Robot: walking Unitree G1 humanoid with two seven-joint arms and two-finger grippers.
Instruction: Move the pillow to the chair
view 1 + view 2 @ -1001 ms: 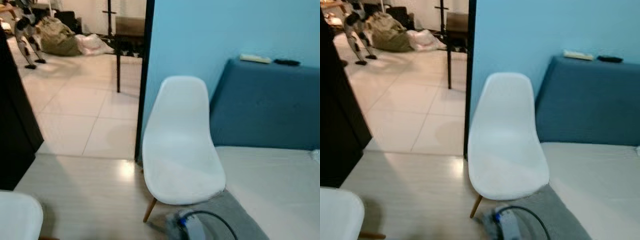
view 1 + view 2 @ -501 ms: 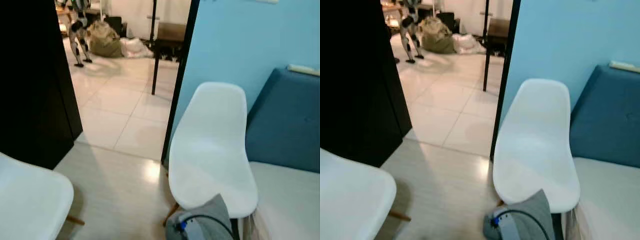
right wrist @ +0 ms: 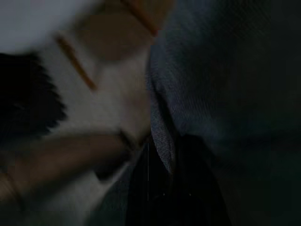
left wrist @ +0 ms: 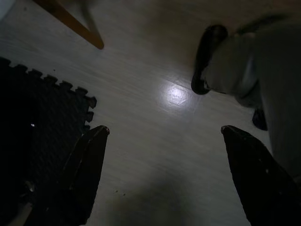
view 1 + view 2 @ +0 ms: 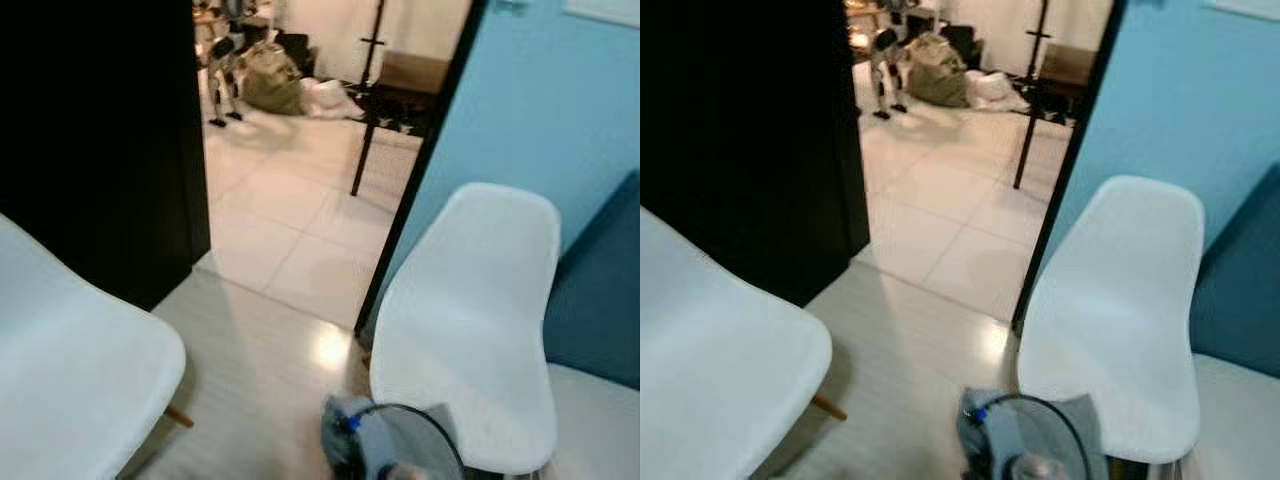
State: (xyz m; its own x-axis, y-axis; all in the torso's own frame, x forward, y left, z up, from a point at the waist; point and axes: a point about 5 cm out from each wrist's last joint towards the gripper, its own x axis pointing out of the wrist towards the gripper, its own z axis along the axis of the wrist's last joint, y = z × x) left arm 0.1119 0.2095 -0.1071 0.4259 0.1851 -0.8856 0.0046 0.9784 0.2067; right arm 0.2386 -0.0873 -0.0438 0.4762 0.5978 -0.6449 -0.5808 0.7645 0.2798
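A white shell chair [image 5: 470, 330] on wooden legs stands against the blue wall, just right of the doorway. Low in the eye views, a grey pillow [image 5: 1083, 415] hangs in front of that chair's seat, next to my right wrist and its black cable [image 5: 365, 450]. In the dark, blurred right wrist view, my right gripper [image 3: 160, 188] is shut on the pillow's grey fabric [image 3: 221, 84]. My left gripper [image 4: 164, 141] hangs open over the pale floor, nothing between its fingers [image 4: 89, 169].
A second white chair [image 5: 70, 370] fills the lower left. A black door [image 5: 100, 140] stands on the left of the doorway to a tiled room [image 5: 290, 200]. A blue sofa [image 5: 600, 290] lies right of the chair. A black foam mat [image 4: 33, 141] lies under my left arm.
The camera has swung left: the chair by the wall has shifted right in view and the second white chair has grown at lower left. The pillow has stayed with my right arm.
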